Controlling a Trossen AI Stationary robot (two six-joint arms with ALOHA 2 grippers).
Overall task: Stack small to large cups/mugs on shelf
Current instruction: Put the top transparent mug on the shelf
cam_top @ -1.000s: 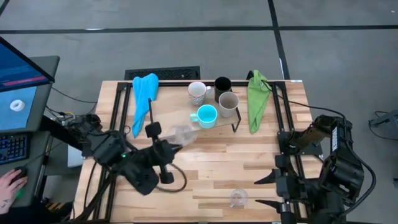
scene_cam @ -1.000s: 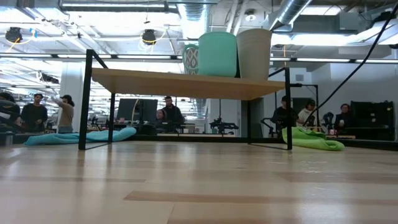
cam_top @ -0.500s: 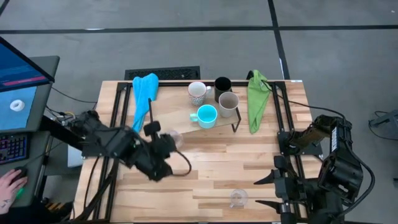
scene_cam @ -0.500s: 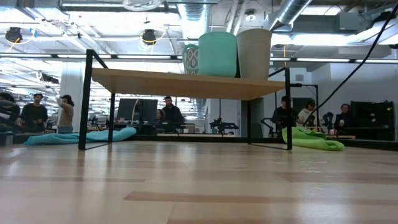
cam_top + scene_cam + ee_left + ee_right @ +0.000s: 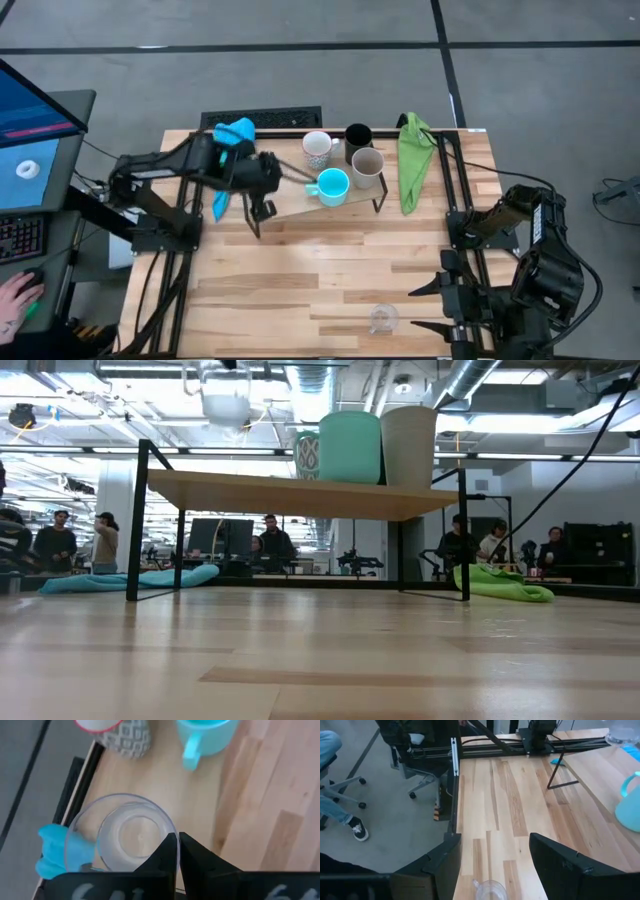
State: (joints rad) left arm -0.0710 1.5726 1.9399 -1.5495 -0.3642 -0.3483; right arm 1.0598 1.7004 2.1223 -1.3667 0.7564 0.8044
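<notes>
A clear glass [image 5: 131,836] hangs above the bare left end of the shelf [image 5: 290,196], pinched at its rim by the shut fingers of the left gripper [image 5: 176,851]; in the low view we see the glass [image 5: 226,402] well clear of the board. The white mug [image 5: 317,148], black cup [image 5: 358,137], grey mug [image 5: 367,167] and turquoise mug [image 5: 331,186] already stand there. We judge the rim grip precarious: a tilt on release could topple the glass off the edge. The left arm reaches across the blue cloth [image 5: 232,150]. The right gripper [image 5: 492,857] waits, fingers apart and empty, above a second glass [image 5: 383,319] near the table's front edge.
</notes>
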